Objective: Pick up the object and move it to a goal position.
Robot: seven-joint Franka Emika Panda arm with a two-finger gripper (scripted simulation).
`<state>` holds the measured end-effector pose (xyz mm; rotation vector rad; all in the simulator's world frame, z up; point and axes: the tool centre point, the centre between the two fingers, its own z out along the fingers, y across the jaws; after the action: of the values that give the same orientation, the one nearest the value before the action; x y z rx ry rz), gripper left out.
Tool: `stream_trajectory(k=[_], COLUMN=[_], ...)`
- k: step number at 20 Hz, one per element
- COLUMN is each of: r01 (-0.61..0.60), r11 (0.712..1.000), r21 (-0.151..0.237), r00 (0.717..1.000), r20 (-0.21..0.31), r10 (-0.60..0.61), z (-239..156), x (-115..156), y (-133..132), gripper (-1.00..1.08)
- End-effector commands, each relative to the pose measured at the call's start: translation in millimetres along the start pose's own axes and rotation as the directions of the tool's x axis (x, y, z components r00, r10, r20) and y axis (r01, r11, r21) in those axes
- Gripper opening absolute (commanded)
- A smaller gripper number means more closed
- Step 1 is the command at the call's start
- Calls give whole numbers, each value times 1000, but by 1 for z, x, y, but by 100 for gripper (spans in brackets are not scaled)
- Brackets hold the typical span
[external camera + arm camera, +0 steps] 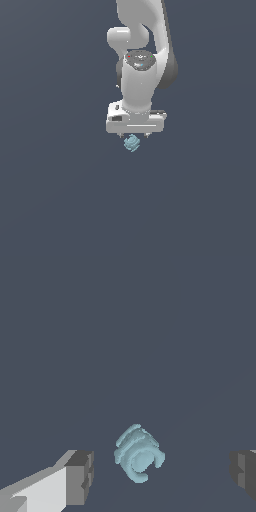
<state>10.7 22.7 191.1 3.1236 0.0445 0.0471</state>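
The object [132,143] is a small pale blue-teal lumpy blob with ridges, lying on the dark grey floor just under the white arm's hand. In the wrist view the object [137,453] sits between the two grey fingertips [80,477], a clear gap on each side. My gripper [133,135] hangs directly over the blob and is open, holding nothing. In the exterior view the fingers are mostly hidden behind the hand's white body.
Plain dark grey floor [60,200] spreads in every direction. The white arm [142,45] rises behind the hand toward the top of the exterior view.
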Motion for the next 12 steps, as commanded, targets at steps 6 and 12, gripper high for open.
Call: stream_trajectory(k=[6,12], r01=[6,10], r11=[1000,1000], r21=[0,0], r00=[1000,1000], r20=[1,3], r10=[-6,-10], z=[-2,-5], x=[2,4], y=[6,12], gripper=[100,100])
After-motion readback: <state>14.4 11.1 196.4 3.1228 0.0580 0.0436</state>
